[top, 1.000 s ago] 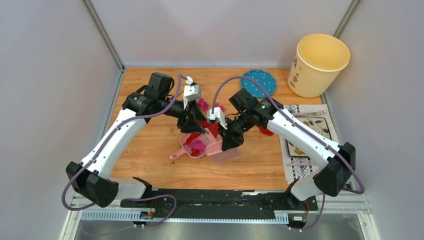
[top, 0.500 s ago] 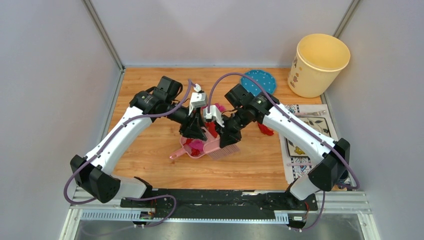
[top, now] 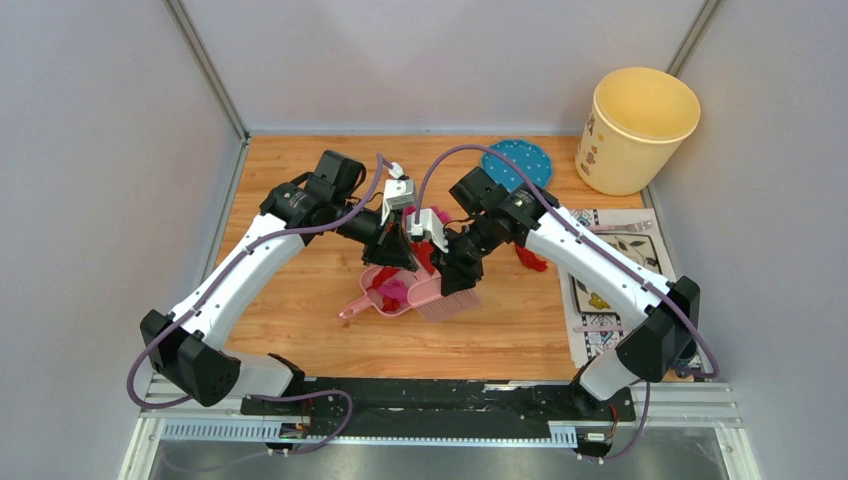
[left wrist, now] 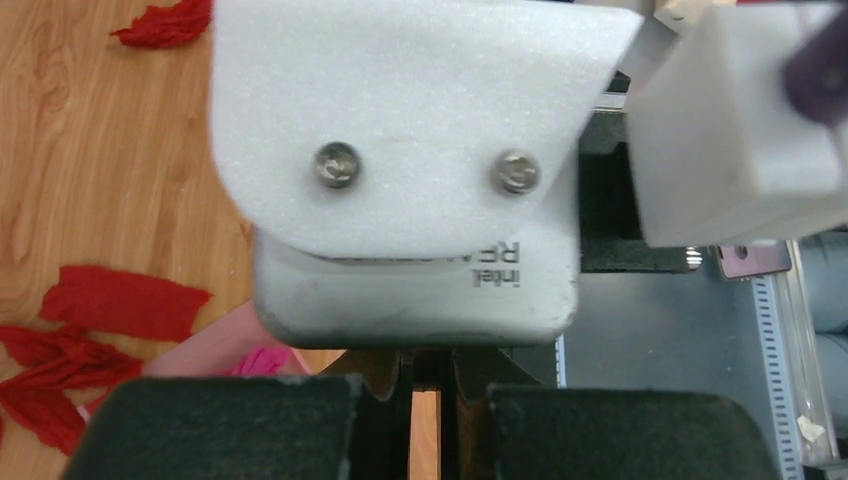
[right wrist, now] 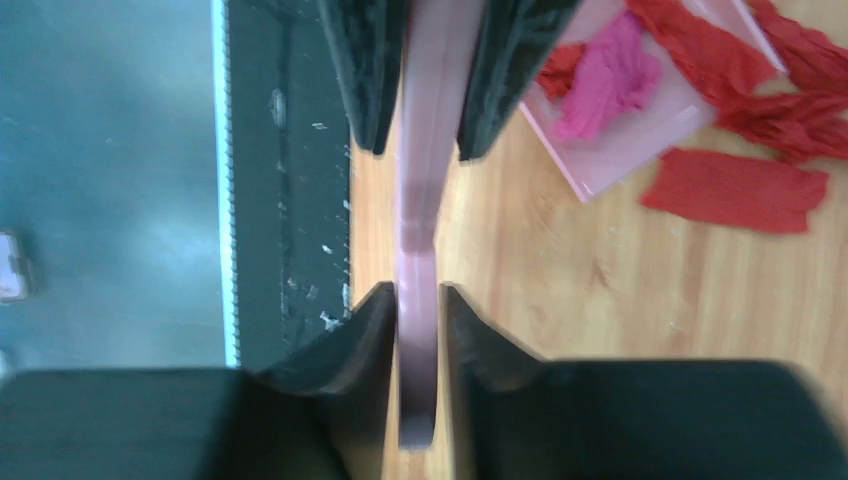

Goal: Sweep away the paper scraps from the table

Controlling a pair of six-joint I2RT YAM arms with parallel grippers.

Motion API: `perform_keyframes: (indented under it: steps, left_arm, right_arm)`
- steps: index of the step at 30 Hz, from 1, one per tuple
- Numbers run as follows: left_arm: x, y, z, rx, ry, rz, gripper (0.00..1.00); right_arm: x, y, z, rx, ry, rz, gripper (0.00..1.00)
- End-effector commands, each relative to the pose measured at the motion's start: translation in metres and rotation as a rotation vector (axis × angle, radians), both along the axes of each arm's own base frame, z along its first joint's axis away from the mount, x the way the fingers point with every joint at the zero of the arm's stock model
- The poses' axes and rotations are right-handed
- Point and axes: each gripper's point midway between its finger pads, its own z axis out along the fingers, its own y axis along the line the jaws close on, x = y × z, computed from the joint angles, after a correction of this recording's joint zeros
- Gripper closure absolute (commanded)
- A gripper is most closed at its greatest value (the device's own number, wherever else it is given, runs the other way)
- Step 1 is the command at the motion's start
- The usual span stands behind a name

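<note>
While right pincer (right wrist: 420, 305) grips one brush (right wrist: 430, 120), left pincer (left wrist: 428, 390) unclear, one magenta scrap (right wrist: 610, 75) in one dustpan (right wrist: 640, 140)

red paper scraps (left wrist: 125, 300) on table (left wrist: 100, 160), white mount (left wrist: 400, 120)

The paper scraps (top: 392, 290) are showing up wrinkly and thin, red and magenta-pink, and several are sitting heaped in the pale pink dustpan (top: 353, 308) at mid-table. From the right wrist, a magenta wad (right wrist: 610, 75) is resting on the pan's floor next to a small red bit. A flat red strip (right wrist: 735, 190) is lying just outside the pan's lip on bare wood. Another red scrap (top: 530, 262) is lying apart, off to the right. The table (top: 300, 310) is stretching out flat beneath them in orange-brown wood-grain planks, with grey walls closing it in.
</note>
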Motion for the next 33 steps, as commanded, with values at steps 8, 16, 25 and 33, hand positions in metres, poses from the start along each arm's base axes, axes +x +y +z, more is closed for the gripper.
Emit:
perform_keyframes:
  steps: [8,16,25,33]
  left_arm:
    - [0.127,0.096,0.018,0.174,-0.31,0.734,1.0]
    - [0.173,0.167,0.03,0.239,-0.536,1.065,1.0]
    - [0.175,0.224,0.022,0.303,-0.713,1.344,1.0]
    - [0.162,0.237,-0.001,0.314,-0.763,1.365,1.0]
  right_arm:
    - [0.116,-0.039,0.143,0.509,-0.244,-1.192,0.07]
    - [0.099,0.012,0.109,0.639,0.07,-1.428,0.05]
    - [0.044,0.102,0.032,0.365,0.079,-1.822,0.04]
    - [0.009,0.165,-0.084,0.012,0.279,-2.116,0.07]
